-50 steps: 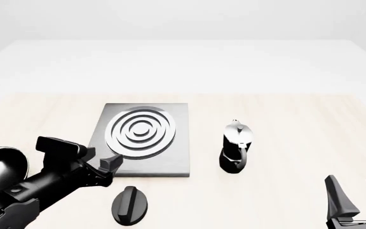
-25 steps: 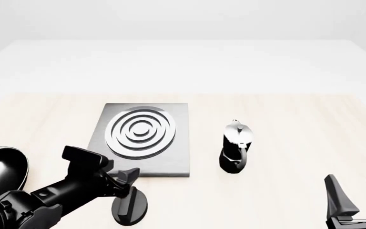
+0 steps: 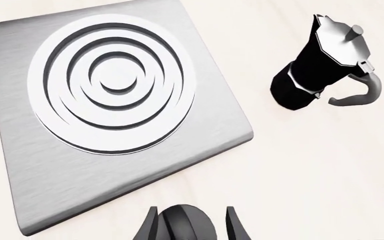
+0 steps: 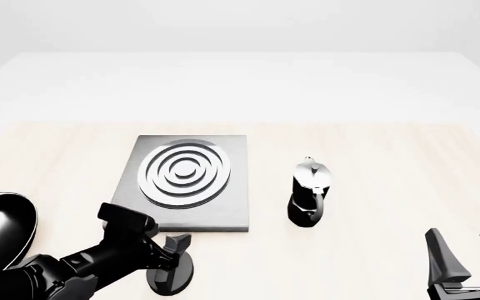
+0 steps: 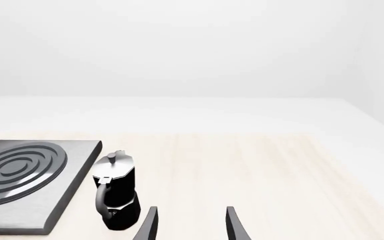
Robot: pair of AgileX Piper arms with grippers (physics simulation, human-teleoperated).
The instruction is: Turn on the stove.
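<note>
I am holding my left tool (image 3: 190,229) over the black oval knob (image 3: 189,228), one finger (image 3: 148,229) on each side of its raised ridge with a narrow gap showing on either side, so the tool is spread around the knob rather than clamped on it; whether the pads are touching the ridge I cannot tell. In the front view my left arm is covering the top of the knob (image 4: 177,278), which is lying on the pale wooden tabletop (image 4: 374,162) just on the near side of the stove plate. My right tool (image 4: 467,265) is hanging off to the near right of that plate, well apart from it, released, its two fingers standing apart with nothing between them. The black frying pan (image 4: 2,228) is sitting to the near left of the plate, partly behind my left arm. The stove plate (image 4: 185,181) is lying flat beyond the knob, brushed grey, its concentric ring burner (image 4: 184,172) facing up. The black-and-silver moka pot (image 4: 310,192) is standing upright just to the right of the plate, apart from it, its handle turned toward me.
</note>
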